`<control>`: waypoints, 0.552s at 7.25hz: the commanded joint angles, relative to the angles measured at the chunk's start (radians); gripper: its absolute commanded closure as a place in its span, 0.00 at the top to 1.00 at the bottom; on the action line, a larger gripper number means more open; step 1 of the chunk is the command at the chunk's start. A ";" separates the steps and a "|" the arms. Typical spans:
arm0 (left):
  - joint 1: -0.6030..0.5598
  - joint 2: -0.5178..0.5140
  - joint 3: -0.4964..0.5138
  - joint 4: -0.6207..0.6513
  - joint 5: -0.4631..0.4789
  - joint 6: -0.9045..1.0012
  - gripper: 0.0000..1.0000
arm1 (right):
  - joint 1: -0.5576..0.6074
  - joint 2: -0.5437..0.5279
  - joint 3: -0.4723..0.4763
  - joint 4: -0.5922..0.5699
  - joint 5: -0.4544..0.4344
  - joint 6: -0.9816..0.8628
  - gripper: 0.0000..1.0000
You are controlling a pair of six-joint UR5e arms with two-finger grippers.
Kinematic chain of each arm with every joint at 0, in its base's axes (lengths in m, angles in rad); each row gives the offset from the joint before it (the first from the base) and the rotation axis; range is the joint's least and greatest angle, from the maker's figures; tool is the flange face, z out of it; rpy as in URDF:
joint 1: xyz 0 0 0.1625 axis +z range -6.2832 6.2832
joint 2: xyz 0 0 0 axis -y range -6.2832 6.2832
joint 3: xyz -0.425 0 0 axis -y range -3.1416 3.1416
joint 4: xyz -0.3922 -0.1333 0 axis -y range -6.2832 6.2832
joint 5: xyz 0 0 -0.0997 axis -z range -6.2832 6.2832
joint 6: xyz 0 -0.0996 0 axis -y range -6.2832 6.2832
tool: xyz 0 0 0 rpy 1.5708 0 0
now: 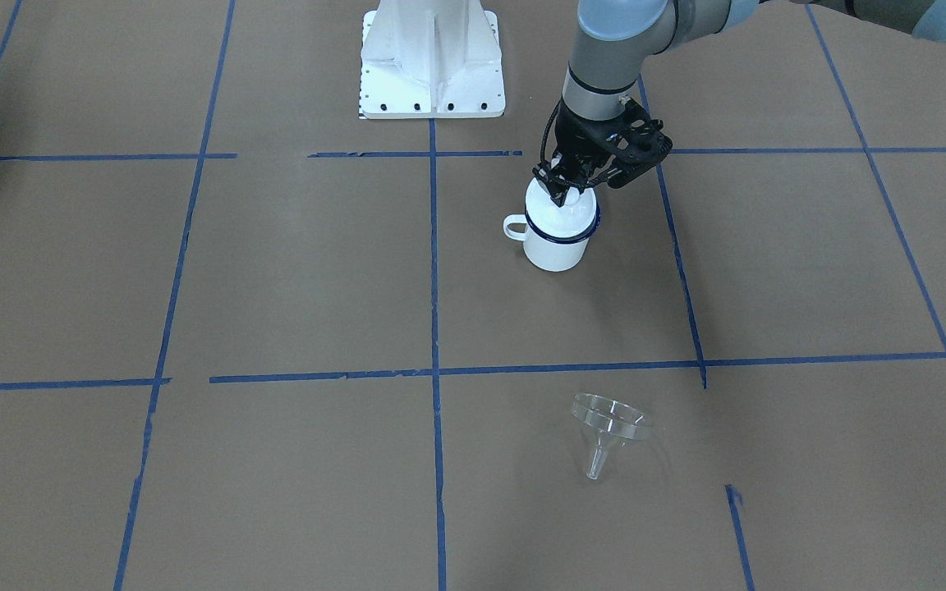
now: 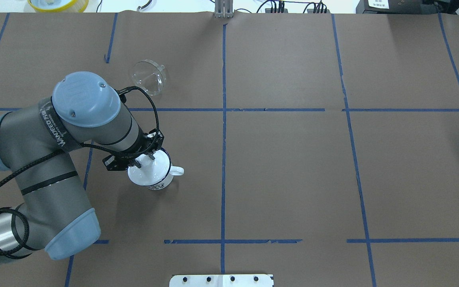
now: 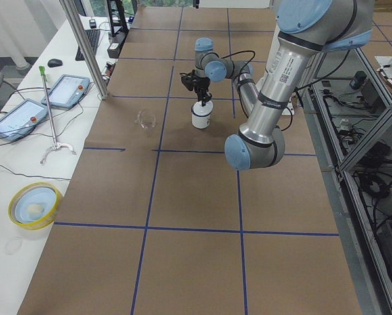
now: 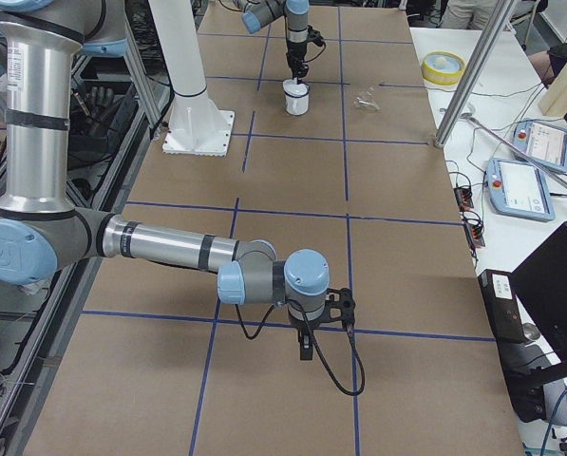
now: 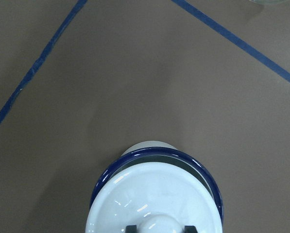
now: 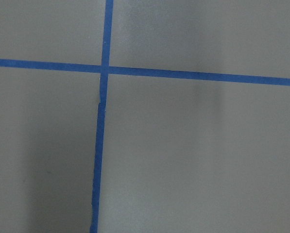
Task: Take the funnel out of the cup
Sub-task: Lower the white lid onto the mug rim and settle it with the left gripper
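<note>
The cup (image 1: 557, 245) is a white enamel mug with a dark blue rim, upright on the brown table, also in the overhead view (image 2: 161, 181). A white knobbed lid (image 5: 149, 194) rests tilted in its mouth. My left gripper (image 1: 562, 187) is right above the cup, its fingertips (image 5: 131, 228) closed on either side of the lid's knob. The clear funnel (image 1: 608, 423) lies on its side on the table, well apart from the cup, also in the overhead view (image 2: 148, 77). My right gripper (image 4: 305, 347) hangs over bare table far away; I cannot tell whether it is open.
The robot's white base plate (image 1: 432, 57) stands beside the cup. Blue tape lines cross the table. A yellow bowl (image 3: 33, 205) and control pendants (image 3: 67, 90) lie on the white bench past the table's far edge.
</note>
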 commanded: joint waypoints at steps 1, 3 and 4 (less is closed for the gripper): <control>-0.003 -0.001 -0.009 0.001 0.001 0.003 0.00 | 0.000 0.000 0.000 0.000 0.000 0.000 1.00; -0.006 -0.001 -0.009 0.003 0.001 0.003 0.00 | 0.000 0.002 0.000 0.000 0.000 0.000 1.00; -0.008 -0.001 -0.009 0.003 0.001 0.003 0.00 | 0.000 0.000 0.000 0.000 0.000 0.000 1.00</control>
